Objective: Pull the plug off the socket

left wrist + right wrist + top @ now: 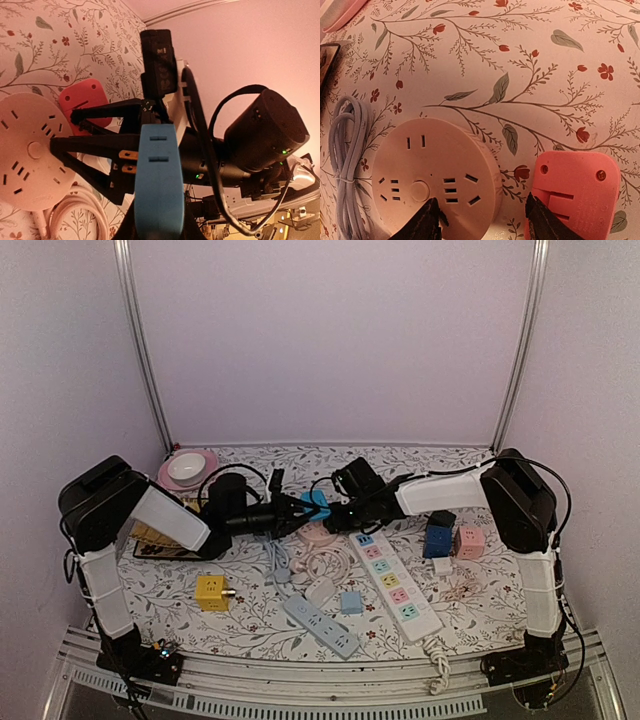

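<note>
Left hand (293, 508) clamps the blue plug (156, 185), right hand (485, 222) gapes empty beside its bared prongs (127, 156); I judge a straight pull along them, untwisted, serves best.

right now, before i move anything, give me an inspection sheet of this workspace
surface: floral-print tablecloth, flat
job's things: blue plastic plug, brass prongs showing bare; round pale plastic socket lying on the cloth
clutter: long white power strip, grey power strip, yellow cube socket, blue cube, pink cube, pink-red flat adapter, pink bowl
grippers: left gripper shut on the plug; right gripper open, between socket and adapter
cables: coiled grey cable beside the socket
surroundings: plain white walls
</note>
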Controlling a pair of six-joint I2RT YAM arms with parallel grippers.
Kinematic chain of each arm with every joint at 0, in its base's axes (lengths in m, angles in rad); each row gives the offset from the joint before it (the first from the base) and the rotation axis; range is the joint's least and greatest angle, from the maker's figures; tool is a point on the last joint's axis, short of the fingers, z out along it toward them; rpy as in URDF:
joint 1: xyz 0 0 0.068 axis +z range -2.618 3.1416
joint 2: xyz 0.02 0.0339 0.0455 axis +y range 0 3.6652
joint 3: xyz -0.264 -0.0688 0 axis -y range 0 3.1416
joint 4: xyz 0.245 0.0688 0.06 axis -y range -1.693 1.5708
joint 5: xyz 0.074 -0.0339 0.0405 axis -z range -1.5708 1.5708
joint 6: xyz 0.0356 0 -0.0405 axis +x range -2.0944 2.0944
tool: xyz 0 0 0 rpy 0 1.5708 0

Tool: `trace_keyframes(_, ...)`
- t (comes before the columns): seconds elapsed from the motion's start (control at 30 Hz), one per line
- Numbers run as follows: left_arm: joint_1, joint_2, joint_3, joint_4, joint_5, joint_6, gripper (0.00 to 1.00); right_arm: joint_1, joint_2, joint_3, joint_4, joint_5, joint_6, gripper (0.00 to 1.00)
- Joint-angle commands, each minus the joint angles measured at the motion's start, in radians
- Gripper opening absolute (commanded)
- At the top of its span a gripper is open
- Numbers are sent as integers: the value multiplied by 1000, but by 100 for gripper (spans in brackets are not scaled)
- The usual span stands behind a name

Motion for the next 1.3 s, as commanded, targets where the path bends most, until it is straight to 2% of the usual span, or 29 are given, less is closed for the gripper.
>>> trace_keyframes(0.0, 1, -83, 0, -213, -83, 121, 0, -10, -36, -56, -24, -15, -9, 59)
trace_keyframes(0.23, 25, -173, 100, -740, -395, 335, 2, -12, -215, -143, 41, -36, -11, 59)
trace_keyframes(0.37, 57, -129, 206, -891, -458, 413, 6, -12, -332, -216, 72, -52, 0, 59)
trace_keyframes(0.57, 97, -30, 337, -1004, -499, 458, 9, -11, -500, -384, 93, -32, 17, 59)
trace_keyframes(0.87, 139, 110, 515, -1114, -497, 504, 22, -11, -774, -606, 100, 25, 47, 60)
trace_keyframes(1.07, 145, 90, 540, -1143, -504, 531, 42, -16, -911, -722, 75, 72, 55, 62)
trace_keyframes(1.27, 143, -21, 468, -1119, -481, 543, 53, -26, -975, -781, 58, 91, 64, 62)
